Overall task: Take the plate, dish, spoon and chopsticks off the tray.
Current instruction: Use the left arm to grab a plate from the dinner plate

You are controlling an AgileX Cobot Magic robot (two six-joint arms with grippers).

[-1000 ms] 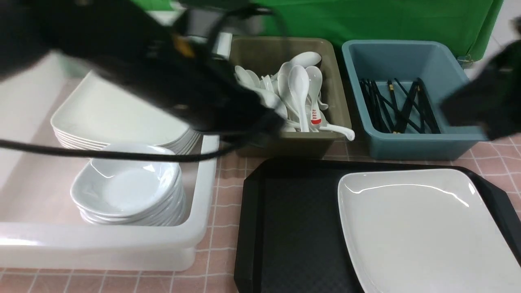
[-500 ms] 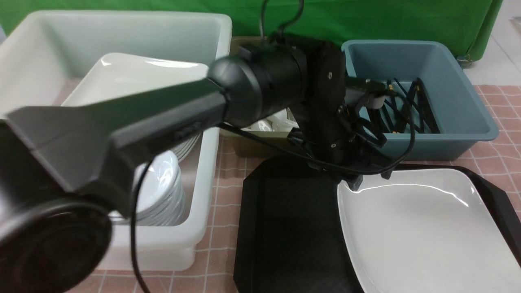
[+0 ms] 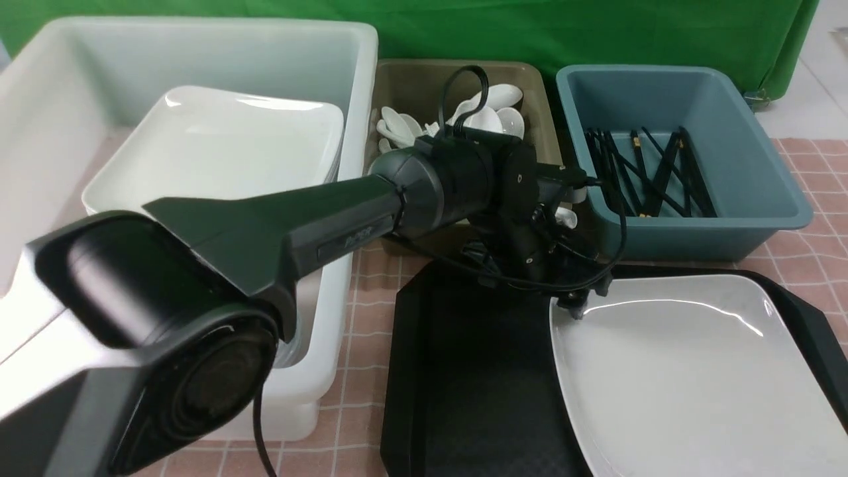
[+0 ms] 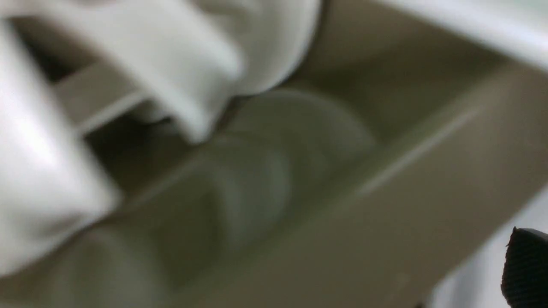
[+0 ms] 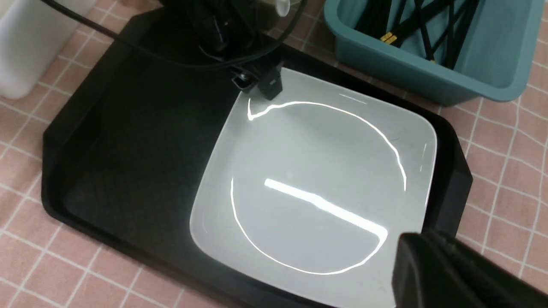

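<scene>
Now plate point(image 3: 689, 377) on tray point(image 3: 477, 371), chopsticks point(image 3: 646, 175) in bin point(image 3: 729, 119)

Left arm point(image 3: 437, 185) overhangs far edge of tray point(image 3: 477, 384)

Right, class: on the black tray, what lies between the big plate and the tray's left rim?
Nothing: that stretch of the tray beside the plate is bare textured floor, plain in the front and right wrist views.

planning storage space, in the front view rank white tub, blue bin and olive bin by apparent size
1. translucent white plastic tub
2. blue rectangular plastic bin
3. olive rectangular plastic bin, partly hidden by the left arm
</scene>
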